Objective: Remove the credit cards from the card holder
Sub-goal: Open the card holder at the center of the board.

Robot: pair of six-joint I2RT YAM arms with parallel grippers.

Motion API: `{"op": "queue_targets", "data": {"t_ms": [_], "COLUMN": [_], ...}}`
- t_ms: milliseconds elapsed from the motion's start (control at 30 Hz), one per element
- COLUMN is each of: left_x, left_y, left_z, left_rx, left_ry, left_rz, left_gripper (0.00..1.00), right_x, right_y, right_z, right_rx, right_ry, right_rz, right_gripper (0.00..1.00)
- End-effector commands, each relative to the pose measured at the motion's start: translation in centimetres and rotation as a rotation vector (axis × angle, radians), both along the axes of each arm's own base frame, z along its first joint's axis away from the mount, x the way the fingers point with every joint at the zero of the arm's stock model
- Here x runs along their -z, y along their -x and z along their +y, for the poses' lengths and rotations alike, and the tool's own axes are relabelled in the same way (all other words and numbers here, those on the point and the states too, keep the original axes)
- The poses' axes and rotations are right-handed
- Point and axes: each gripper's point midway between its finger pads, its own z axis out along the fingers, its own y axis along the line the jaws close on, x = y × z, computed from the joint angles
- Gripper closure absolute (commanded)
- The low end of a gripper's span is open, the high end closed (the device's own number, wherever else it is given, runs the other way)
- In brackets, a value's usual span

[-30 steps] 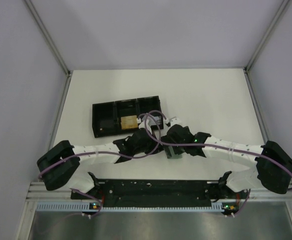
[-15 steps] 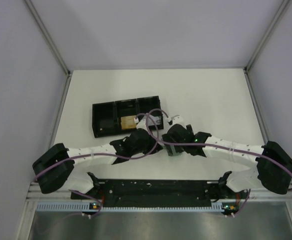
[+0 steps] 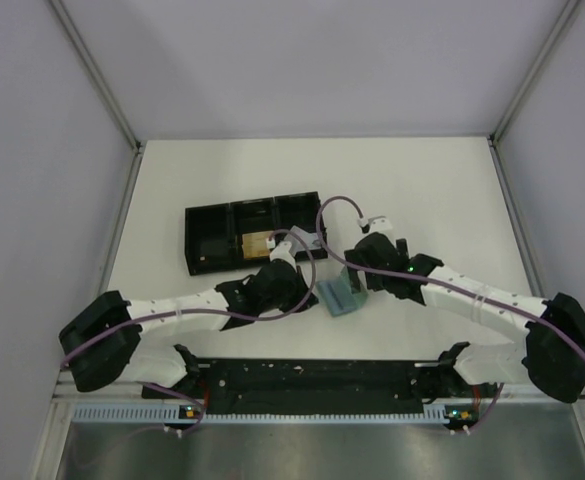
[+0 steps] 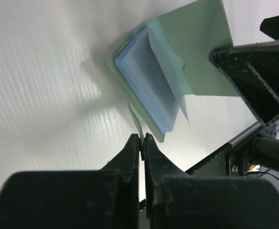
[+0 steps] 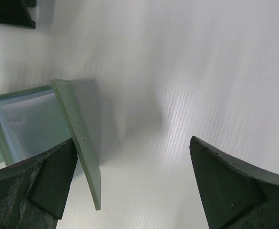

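White tabletop fills the cell, boxed in by pale grey walls. From overhead, both arms reach in from their bases at 6 o'clock and meet just short of the table's middle. There the card holder lies open, a pale green shape between the two wrists. The left gripper comes at it from 9 o'clock and the right gripper from 2 o'clock, but from above neither pair of fingers can be read. The left wrist camera settles its own: the black jaws are pressed fully together on the small tab at the holder's near edge. Beyond them the holder gapes like a book, with pale blue pockets stacked on one side and a green panel lifted behind. Whether any card sits in those pockets cannot be told. One black finger of the other arm shows at 3 o'clock in that view. The right wrist camera shows its jaws spread wide apart, holding nothing, with bare table between them. The lifted panel stands on edge just beside the finger at 8 o'clock. Farther back, at 10 o'clock from the holder, a long black tray lies flat, and a tan card rests in its middle compartment.
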Motion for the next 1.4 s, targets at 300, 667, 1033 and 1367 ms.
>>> {"op": "queue_targets", "data": {"t_ms": [300,667,1033,1367], "left_x": [1.6,1.5,1.4,-4.9], "left_y": [0.5,0.5,-0.1,-1.6], "left_z": [4.0,5.5,7.9,5.9], "left_rx": [0.065,0.052,-0.016,-0.020], "left_ry": [-0.122,-0.188,-0.273,-0.140], "left_rz": [0.007,-0.017,-0.046,-0.164], "left_gripper": [1.00,1.00,0.87,0.49], "right_x": [4.6,5.0,3.5,4.2], "right_y": [0.5,0.9,0.9,1.0], "right_z": [-2.5,-1.9,0.0,0.6], "right_rx": [0.113,0.083,0.028,0.011], "right_ry": [0.091,0.086,0.014,0.019], "right_rz": [0.148,0.186,0.170,0.175], "right_gripper": [0.04,0.05,0.10,0.11]}}
